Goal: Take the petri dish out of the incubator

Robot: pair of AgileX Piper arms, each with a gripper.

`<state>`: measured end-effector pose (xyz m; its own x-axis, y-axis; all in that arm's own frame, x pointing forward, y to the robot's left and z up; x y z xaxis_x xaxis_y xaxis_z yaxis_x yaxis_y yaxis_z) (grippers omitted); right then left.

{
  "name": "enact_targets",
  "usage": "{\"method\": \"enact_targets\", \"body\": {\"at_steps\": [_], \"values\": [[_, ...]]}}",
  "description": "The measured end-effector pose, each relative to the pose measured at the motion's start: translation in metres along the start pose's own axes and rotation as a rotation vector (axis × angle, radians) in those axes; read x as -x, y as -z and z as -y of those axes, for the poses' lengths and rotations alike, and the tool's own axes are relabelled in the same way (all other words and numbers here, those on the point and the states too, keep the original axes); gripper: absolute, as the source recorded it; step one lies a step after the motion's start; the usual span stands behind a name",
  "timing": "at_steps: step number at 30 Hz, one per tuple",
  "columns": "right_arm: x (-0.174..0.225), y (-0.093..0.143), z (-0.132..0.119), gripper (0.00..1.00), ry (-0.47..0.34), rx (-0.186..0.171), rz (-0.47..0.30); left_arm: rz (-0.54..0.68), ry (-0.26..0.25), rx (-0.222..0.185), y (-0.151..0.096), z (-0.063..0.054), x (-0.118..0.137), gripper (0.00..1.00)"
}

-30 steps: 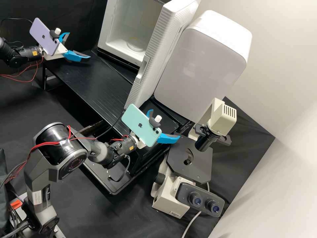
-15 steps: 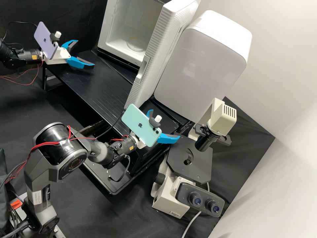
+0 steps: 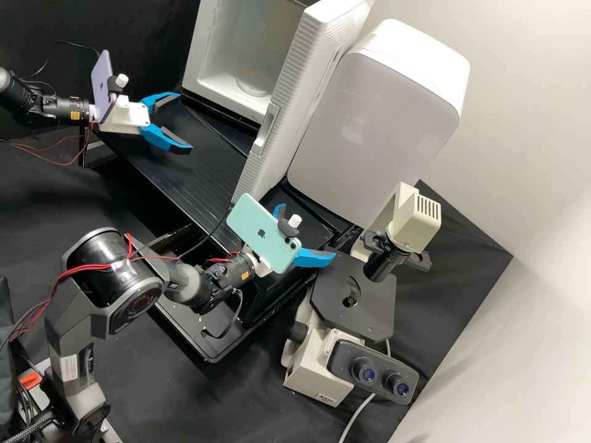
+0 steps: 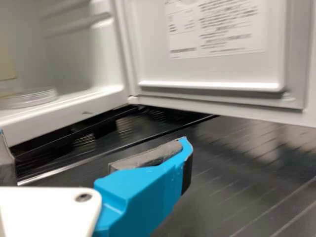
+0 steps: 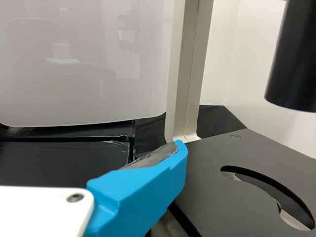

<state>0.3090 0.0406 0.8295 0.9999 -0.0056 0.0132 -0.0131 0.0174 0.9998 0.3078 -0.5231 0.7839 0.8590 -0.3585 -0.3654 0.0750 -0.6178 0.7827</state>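
Note:
A clear petri dish (image 3: 252, 83) lies on the floor of the white incubator (image 3: 212, 43), whose ribbed door (image 3: 295, 92) stands swung open. In the left wrist view the petri dish (image 4: 27, 97) sits inside the chamber, beyond the door sill. My left gripper (image 3: 184, 122) hovers open over the black shelf (image 3: 184, 166), just in front of the incubator opening and apart from the dish, with nothing between its fingers (image 4: 148, 185). My right gripper (image 3: 309, 237) is open and empty beside the microscope stage (image 5: 237, 173), one finger (image 5: 148, 180) at the stage's edge.
A large white rounded housing (image 3: 381, 111) stands right of the incubator door. The microscope (image 3: 354, 320) sits at the front right, its black objective (image 5: 296, 54) over the stage. Red cables (image 3: 43, 144) trail from the left arm. Black cloth covers the bench.
My left gripper has travelled right along the shelf toward the incubator opening, and its fingers now show spread wider. The right arm has kept still.

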Motion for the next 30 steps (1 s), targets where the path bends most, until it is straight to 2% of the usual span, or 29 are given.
{"method": "enact_targets", "body": {"at_steps": [5, 14, 19, 26, 30], "values": [[0.0, 0.0, 0.0, 1.0, 0.0, 0.0, 0.0, 0.044, -0.003, 0.03, -0.002, -0.005, -0.013, 1.0], [0.0, 0.0, 0.0, 1.0, 0.0, 0.0, 0.0, 0.054, 0.004, 0.014, 0.002, -0.015, -0.044, 1.0], [0.0, 0.0, 0.0, 1.0, 0.0, 0.0, 0.0, -0.059, 0.001, 0.028, 0.02, -0.021, -0.068, 1.0], [0.0, 0.0, 0.0, 1.0, 0.0, 0.0, 0.0, -0.185, 0.023, 0.05, 0.041, -0.025, -0.095, 1.0], [0.0, 0.0, 0.0, 1.0, 0.0, 0.0, 0.0, -0.199, -0.009, 0.058, 0.047, -0.035, -0.108, 1.0]]}}
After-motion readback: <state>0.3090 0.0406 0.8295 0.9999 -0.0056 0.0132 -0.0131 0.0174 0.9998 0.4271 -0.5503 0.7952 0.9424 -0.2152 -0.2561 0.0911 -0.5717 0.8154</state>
